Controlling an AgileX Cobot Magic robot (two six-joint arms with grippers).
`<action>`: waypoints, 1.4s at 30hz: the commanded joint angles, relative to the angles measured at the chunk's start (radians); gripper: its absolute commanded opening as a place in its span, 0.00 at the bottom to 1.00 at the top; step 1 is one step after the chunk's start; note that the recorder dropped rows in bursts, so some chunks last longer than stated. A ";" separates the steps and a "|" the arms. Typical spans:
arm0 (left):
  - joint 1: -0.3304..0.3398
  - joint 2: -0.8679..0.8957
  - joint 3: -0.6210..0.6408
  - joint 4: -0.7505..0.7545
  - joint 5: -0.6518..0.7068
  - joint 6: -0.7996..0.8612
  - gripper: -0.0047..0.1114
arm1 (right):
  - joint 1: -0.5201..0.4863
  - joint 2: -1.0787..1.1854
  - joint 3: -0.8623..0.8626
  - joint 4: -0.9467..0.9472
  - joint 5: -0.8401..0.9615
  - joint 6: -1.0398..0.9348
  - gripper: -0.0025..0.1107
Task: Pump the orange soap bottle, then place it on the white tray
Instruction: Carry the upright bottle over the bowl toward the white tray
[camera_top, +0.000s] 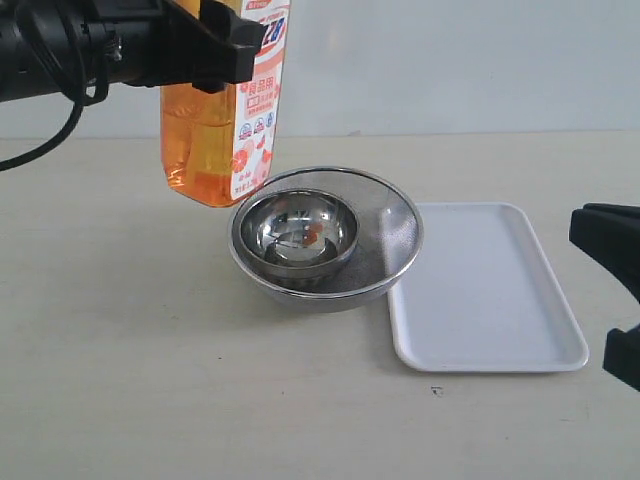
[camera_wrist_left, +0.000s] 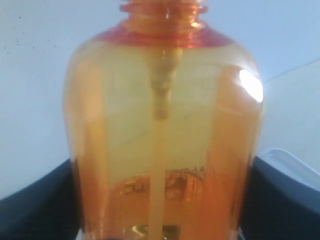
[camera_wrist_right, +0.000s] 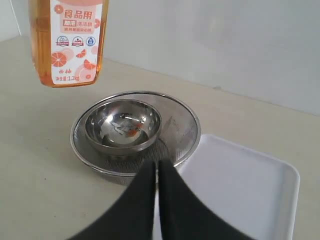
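Left jaws clamp the orange soap bottle (camera_top: 205, 150) high off the tabletop (camera_top: 120, 350), beside the nested steel bowls (camera_top: 395, 235). I judge that height lets it clear them toward the white tray (camera_top: 480, 300), just beyond. Right jaws are pinched together, empty.

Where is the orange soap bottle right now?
The orange soap bottle hangs in the air at the exterior view's upper left, gripped in the left jaws, above and left of the steel bowls, with the white tray on their far side.
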 joint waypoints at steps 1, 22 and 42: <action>-0.021 -0.027 -0.027 0.014 -0.059 -0.015 0.08 | 0.000 -0.041 0.002 -0.005 0.031 0.020 0.02; -0.131 0.056 -0.156 0.023 0.011 -0.038 0.08 | 0.000 -0.563 -0.003 -0.089 0.428 0.220 0.02; -0.267 0.254 -0.355 0.057 0.006 -0.026 0.08 | 0.000 -0.586 -0.066 -0.046 0.669 0.106 0.02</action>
